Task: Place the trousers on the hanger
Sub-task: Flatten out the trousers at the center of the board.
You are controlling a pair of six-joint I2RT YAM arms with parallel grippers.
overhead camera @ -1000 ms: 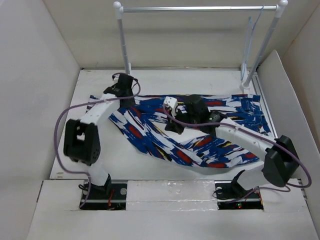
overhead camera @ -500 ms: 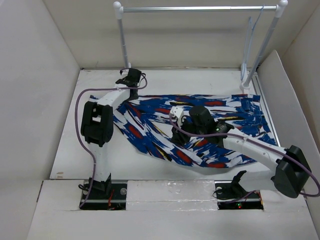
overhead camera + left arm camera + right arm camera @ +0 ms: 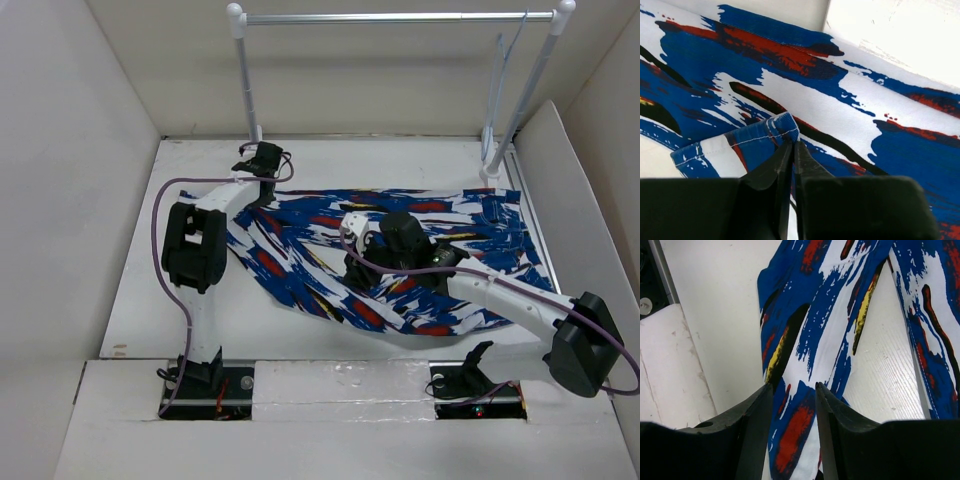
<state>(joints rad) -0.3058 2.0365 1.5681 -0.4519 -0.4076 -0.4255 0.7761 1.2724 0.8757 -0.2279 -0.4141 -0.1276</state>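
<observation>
The trousers lie spread flat across the middle of the table, bright blue with white, red, black and yellow streaks. My left gripper is at the hem of their near leg, where it lies over the far leg. In the left wrist view it is shut on a folded hem edge of the trousers. My right gripper hangs over the middle of the cloth. In the right wrist view it is open, with the trousers lying under and between the fingers. The hanger, thin pale blue wire, hangs at the right end of the rail.
A metal rail rack with white posts stands at the back of the table. White walls enclose the table on the left, back and right. A slanted white panel stands at the right edge.
My left arm came down, and its gripper closed on the trousers' hem. My right gripper moved nearer and lower over the cloth. Little has moved in the last half second.
</observation>
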